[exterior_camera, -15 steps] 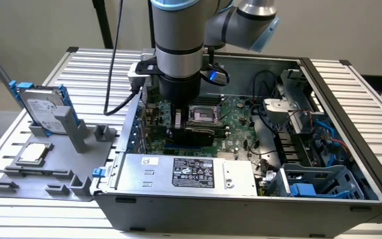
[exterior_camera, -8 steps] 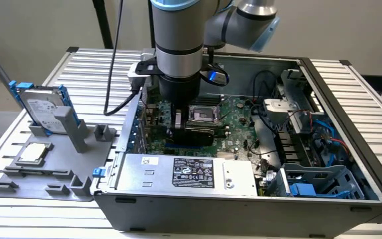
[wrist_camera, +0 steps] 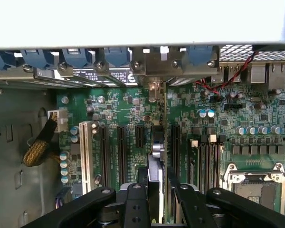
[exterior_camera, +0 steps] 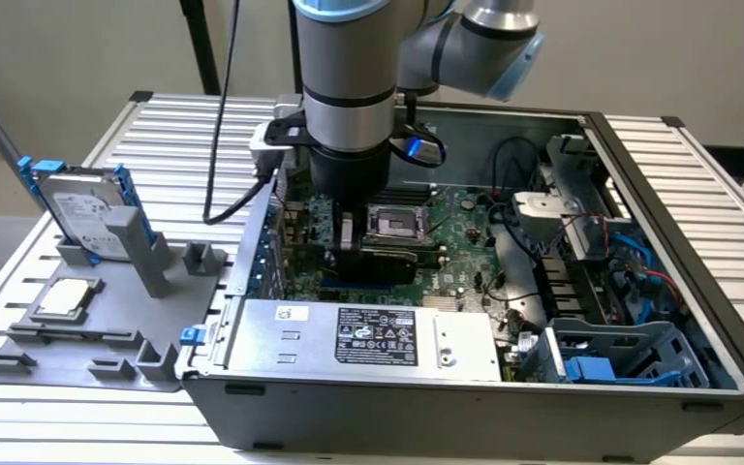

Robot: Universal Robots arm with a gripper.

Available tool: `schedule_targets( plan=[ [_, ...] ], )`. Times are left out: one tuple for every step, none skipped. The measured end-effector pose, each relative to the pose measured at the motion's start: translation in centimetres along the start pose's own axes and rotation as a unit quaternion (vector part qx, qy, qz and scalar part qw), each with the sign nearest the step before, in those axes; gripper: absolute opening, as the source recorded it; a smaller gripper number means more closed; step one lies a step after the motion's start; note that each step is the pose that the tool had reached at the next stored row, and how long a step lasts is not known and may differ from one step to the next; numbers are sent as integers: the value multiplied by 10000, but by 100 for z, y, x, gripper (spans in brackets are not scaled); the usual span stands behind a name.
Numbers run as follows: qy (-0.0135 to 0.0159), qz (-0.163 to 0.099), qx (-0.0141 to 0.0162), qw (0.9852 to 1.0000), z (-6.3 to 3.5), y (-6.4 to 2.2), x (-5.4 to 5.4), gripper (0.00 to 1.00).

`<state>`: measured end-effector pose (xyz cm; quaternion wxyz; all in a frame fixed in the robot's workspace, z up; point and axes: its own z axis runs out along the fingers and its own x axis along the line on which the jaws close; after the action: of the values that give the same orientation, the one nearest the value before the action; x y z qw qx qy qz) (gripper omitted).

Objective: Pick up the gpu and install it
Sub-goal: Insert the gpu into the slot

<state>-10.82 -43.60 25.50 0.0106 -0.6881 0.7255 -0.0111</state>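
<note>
One arm is seen in the exterior view, lowered into the open computer case point(exterior_camera: 631, 155), with the gripper point(exterior_camera: 361, 260) down over the motherboard point(exterior_camera: 456, 228) beside the CPU socket point(exterior_camera: 395, 225). A dark flat card, taken to be the gpu point(exterior_camera: 379, 263), is seen just under the gripper, standing on edge above the expansion slots. On the grey fixture tray point(exterior_camera: 88, 334) at the exterior view's left, a hard drive point(exterior_camera: 85, 215) with blue rails stands upright and a small silver CPU chip point(exterior_camera: 65, 297) lies flat, both well apart from the case. In the wrist view, the gpu point(wrist_camera: 156, 159) is seen edge-on as a thin upright blade, clamped between the black fingers point(wrist_camera: 135, 202) of the gripper point(wrist_camera: 156, 199); its far end with the silver bracket point(wrist_camera: 154, 90) reaches toward the rear wall of the case. The card is lined up among the long black slots point(wrist_camera: 121, 147), though whether it is seated cannot be told. The card is judged light, stiff and fragile; it is best held by its bare top edge, away from components and contacts.
</note>
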Motion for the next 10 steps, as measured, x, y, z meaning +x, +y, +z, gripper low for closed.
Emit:
schedule_targets(
  plan=[
    [0,0,0,10000,-1,1,-1,27],
    [0,0,0,10000,-1,2,-1,27],
    [1,0,-1,10000,-1,3,-1,27],
    [2,0,-1,10000,-1,5,-1,27],
    [2,0,-2,10000,0,5,-1,27],
    [2,0,-2,10000,1,5,-1,27],
    [3,0,-2,10000,2,6,-1,27],
    [3,0,-2,10000,4,6,-1,27],
    [4,0,-2,10000,6,7,-1,27],
    [5,0,-2,10000,9,7,-1,27]
  ],
)
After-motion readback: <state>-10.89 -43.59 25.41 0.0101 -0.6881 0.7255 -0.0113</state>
